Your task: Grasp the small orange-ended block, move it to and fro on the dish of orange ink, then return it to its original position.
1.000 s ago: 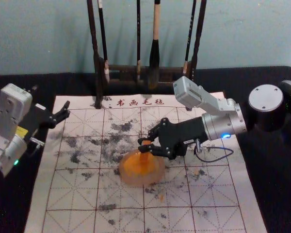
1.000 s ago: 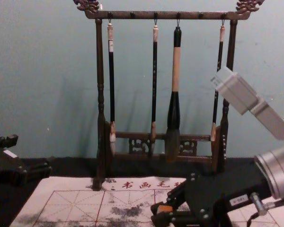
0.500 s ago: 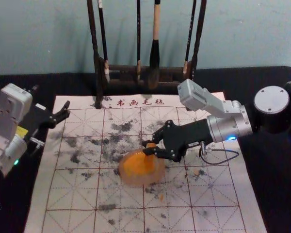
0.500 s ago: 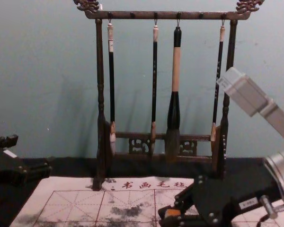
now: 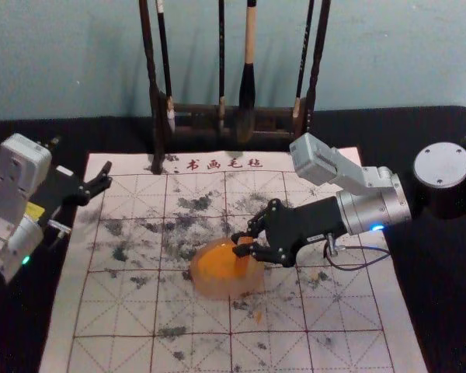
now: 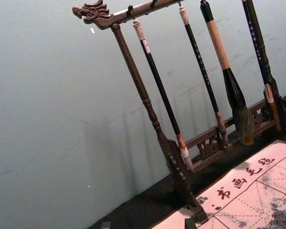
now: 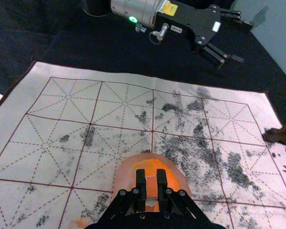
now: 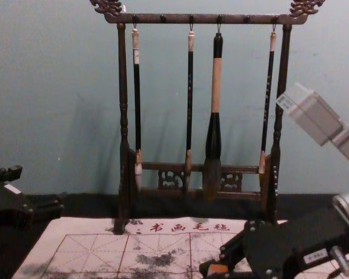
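Block (image 5: 242,266) has slid rightward over the dish (image 5: 207,286) in your head view, likely mid-rub, while the right wrist view shows your right gripper (image 7: 152,184) clamping it and, chest view, your left gripper (image 8: 37,189) sits leftmost, jaws apart.

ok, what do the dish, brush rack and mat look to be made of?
Dish: plastic or glazed ceramic, can't settle which; smooth, pale pinkish rim, slightly translucent-looking.
Brush rack: likely wood, dark brown, perhaps varnished, going by the turned and carved shapes.
Mat: probably felt or other cloth, matte; its edge ripples softly and dark blotches mark it.
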You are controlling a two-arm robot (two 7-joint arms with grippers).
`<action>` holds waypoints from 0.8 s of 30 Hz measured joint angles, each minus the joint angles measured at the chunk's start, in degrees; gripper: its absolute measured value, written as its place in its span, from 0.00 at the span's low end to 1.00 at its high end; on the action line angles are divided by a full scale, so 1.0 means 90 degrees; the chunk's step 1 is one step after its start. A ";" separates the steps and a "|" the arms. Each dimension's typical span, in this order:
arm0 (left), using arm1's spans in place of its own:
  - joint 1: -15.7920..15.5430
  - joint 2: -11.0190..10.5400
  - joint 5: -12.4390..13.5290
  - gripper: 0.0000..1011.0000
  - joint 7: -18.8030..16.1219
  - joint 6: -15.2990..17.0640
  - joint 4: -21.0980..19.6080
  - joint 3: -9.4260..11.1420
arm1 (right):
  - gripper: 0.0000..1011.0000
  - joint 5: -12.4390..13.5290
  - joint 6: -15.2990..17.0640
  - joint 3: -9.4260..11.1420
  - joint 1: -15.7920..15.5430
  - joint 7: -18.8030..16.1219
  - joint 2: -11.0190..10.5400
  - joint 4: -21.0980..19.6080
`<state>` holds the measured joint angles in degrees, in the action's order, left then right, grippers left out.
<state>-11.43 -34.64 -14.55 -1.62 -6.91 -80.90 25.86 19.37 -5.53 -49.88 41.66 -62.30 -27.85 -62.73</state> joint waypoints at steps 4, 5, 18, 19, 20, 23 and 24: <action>0.0000 0.0000 0.0000 0.99 0.0000 0.0000 0.0000 0.0000 | 0.13 0.0011 -0.0006 -0.0038 -0.0022 -0.0024 -0.0004 -0.0051; 0.0000 0.0000 0.0000 0.99 0.0000 0.0000 0.0000 0.0000 | 0.13 0.0012 -0.0010 -0.0047 -0.0024 -0.0032 0.0001 -0.0052; 0.0000 0.0000 0.0000 0.99 0.0000 0.0000 0.0000 0.0000 | 0.13 0.0066 -0.0116 -0.0126 0.0032 -0.0123 0.0188 0.0101; 0.0000 0.0000 0.0000 0.99 0.0000 0.0000 0.0000 0.0000 | 0.13 0.0074 -0.0134 -0.0131 0.0047 -0.0133 0.0220 0.0130; 0.0000 0.0000 0.0000 0.99 0.0000 0.0000 0.0000 0.0000 | 0.13 0.0074 -0.0134 -0.0131 0.0047 -0.0133 0.0220 0.0130; 0.0000 0.0000 0.0000 0.99 0.0000 0.0000 0.0000 0.0000 | 0.13 0.0085 -0.0185 -0.0144 0.0091 -0.0145 0.0314 0.0235; 0.0000 0.0000 0.0000 0.99 0.0000 0.0000 0.0000 0.0000 | 0.13 0.0087 -0.0199 -0.0149 0.0102 -0.0149 0.0338 0.0265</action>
<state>-11.43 -34.65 -14.55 -1.62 -6.91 -80.90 25.86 20.15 -7.32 -51.22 42.57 -63.64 -24.81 -60.34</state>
